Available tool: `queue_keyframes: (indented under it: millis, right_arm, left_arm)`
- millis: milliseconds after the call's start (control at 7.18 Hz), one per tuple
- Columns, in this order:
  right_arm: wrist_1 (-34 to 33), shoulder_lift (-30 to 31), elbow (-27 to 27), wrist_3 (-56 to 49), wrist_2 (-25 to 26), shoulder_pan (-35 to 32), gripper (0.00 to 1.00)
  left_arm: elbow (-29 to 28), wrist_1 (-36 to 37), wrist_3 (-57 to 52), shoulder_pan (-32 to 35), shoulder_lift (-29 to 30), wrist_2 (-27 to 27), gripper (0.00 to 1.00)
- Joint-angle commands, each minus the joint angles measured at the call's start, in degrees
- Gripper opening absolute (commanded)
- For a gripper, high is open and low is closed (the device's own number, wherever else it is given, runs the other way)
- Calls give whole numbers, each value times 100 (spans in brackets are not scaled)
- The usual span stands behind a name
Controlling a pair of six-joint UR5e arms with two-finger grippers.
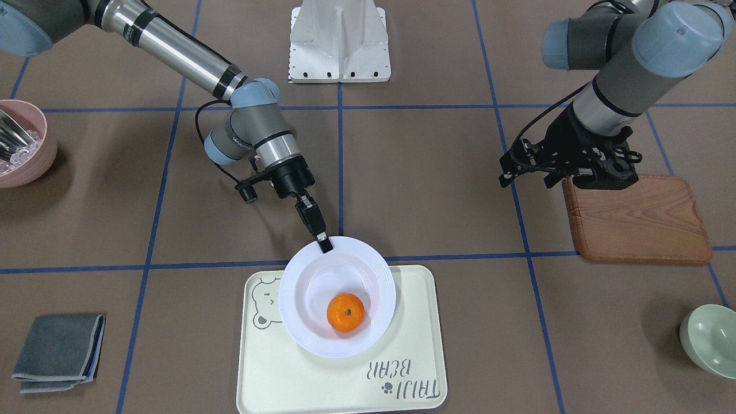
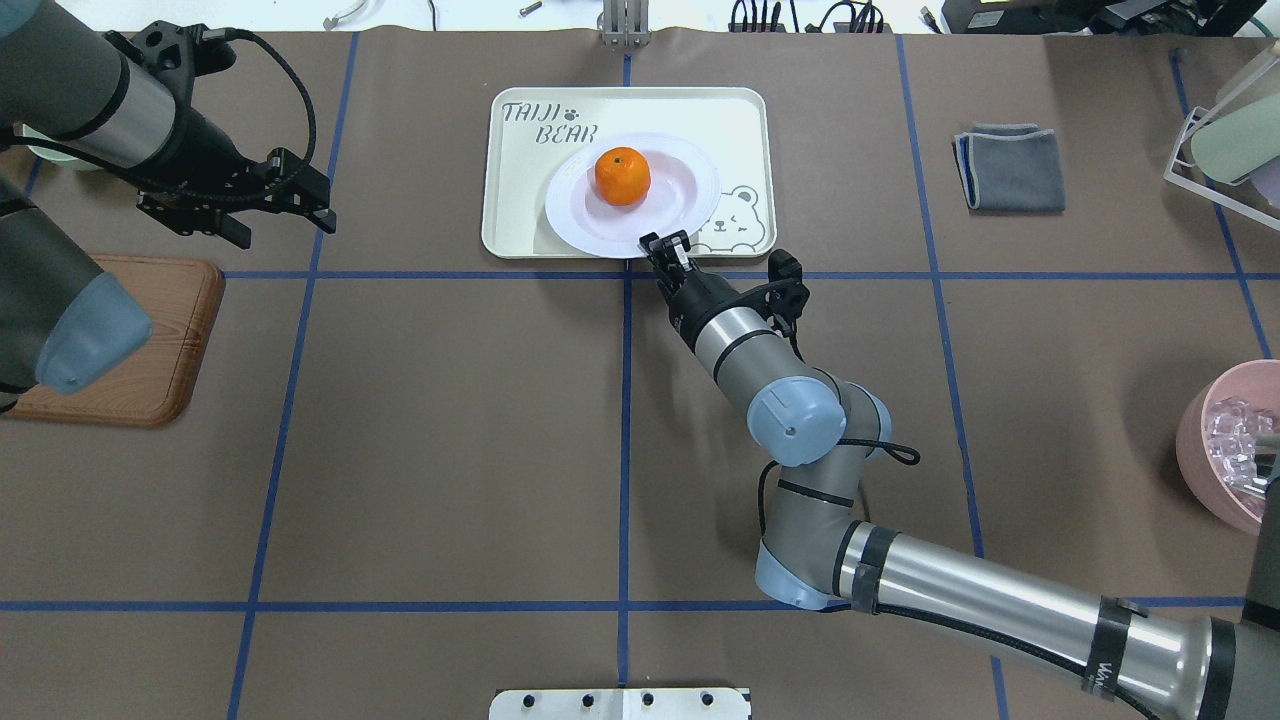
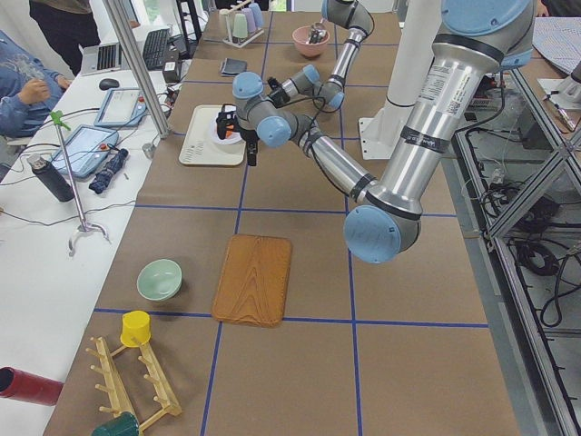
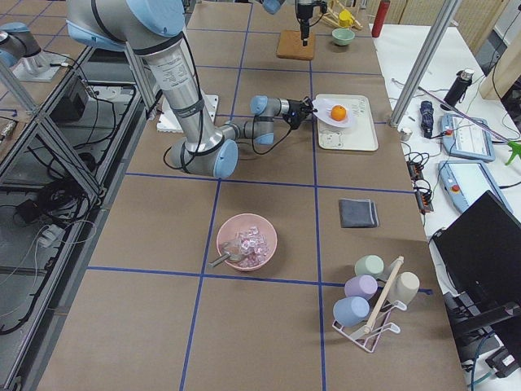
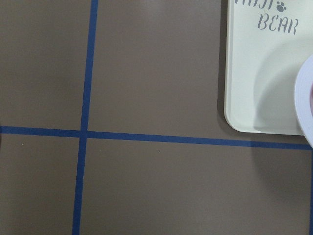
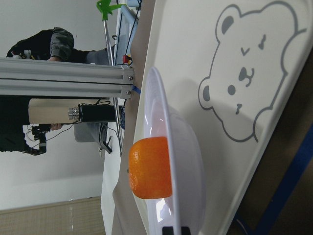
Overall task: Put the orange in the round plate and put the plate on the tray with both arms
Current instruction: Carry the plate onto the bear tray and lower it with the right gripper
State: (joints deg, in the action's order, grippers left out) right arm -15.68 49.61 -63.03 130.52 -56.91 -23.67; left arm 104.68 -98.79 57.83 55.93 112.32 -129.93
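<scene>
You've got the right gripper (image 1: 324, 242) clamped on the round plate (image 1: 376, 270) rim; orange (image 1: 345, 312) sits in plate ctr, plate over the tray (image 1: 417, 345); left gripper (image 1: 605, 178) hangs above wooden board (image 1: 638, 224), open and empty.

Bright, even overhead lighting; mostly crisp focus.
Soft, short shadows under the round plate (image 1: 376, 270) on the tray (image 1: 414, 345) and beside the pink bowl (image 1: 34, 155); faint sheen on the orange (image 1: 345, 312); near-blown white on the plate from overhead; pale, washed-out background in the right wrist view; small, low detail in both side views.
</scene>
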Motion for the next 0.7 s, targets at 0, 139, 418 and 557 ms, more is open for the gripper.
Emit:
queue_keyframes:
  millis: [0, 139, 418, 557]
  right_arm:
    - [-417, -301, 307, 533, 240, -15, 0]
    - [-418, -329, 378, 571, 250, -15, 0]
    - [-523, -356, 440, 720, 250, -68, 0]
    - [-523, -408, 475, 720, 250, -77, 0]
  left_arm:
    - [9, 0, 0, 14, 0, 3, 98]
    - [18, 0, 0, 32, 0, 12, 98]
    - [9, 0, 0, 23, 9, 20, 98]
    - [0, 0, 0, 23, 9, 20, 98]
